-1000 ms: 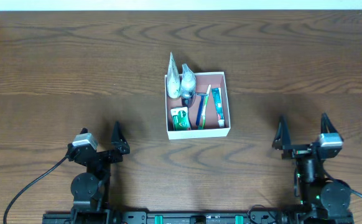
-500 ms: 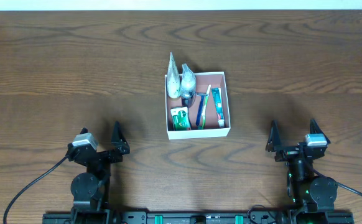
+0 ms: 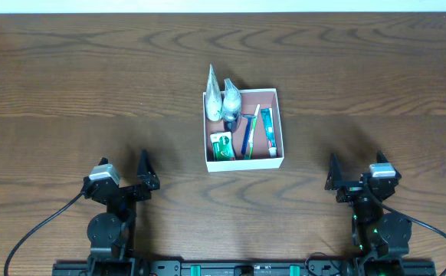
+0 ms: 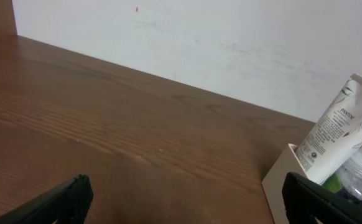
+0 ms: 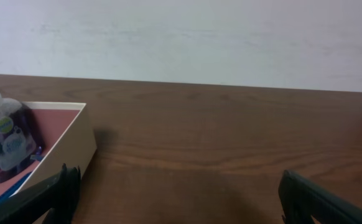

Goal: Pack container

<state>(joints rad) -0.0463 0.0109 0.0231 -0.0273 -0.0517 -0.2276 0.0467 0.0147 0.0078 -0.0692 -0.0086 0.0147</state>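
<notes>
Box [image 3: 244, 164] sits near the centre of your overhead frame, a touch above the middle. It is square and white on the brown table [image 3: 93, 84], and its pinkish floor shows between the things inside.

Look in its upper left corner. A white tube [image 3: 211, 86] stands there with its tip poking out past the top wall, and a clear bottle [image 3: 231, 100] is right beside it. Below those, in the lower left corner, lies a small green pack [image 3: 221, 146]. Down the middle run a few thin sticks [image 3: 248, 138] in blue, green and orange, too small to tell you what each one is. Along the right wall lies a green toothpaste tube [image 3: 267, 130].

Now your arms. Left gripper [image 3: 123, 167] is at the lower left of the frame, well apart from the box, fingers spread wide with nothing between them. Its wrist view gives you two dark fingertips at the bottom corners and bare table between them. The box corner and the white tube are at the right edge.

Right gripper [image 3: 355, 172] mirrors it at the lower right, also well clear of the box, also spread wide and empty. Its wrist view shows the box's far right corner at the lower left of the frame, with the bottle inside looking dark from here. A pale wall runs across the top.
</notes>
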